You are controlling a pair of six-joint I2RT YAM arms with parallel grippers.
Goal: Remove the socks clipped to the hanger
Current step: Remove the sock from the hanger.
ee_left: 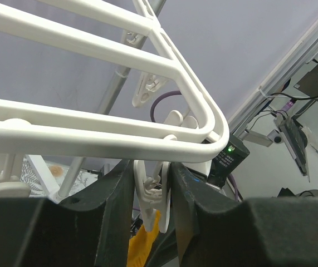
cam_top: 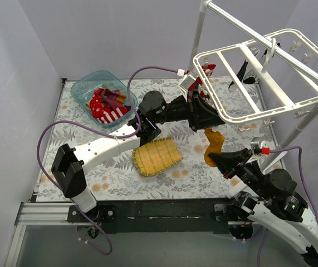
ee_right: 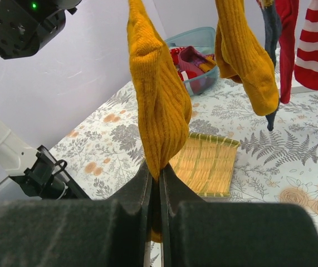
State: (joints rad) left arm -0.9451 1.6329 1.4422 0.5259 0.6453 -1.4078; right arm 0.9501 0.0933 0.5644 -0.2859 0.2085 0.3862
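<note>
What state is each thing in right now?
mustard sock, hanging from clip, lower end pinched
right gripper, shut on mustard sock
left gripper, shut on clip
hanger, hung up, other socks clipped on
bin, holds removed socks
woven mat, flat, bare

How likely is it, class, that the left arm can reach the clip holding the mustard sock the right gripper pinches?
Likely yes: the left gripper brackets that clip under the hanger corner, nothing between them; the right gripper sits lower, on the sock.
</note>
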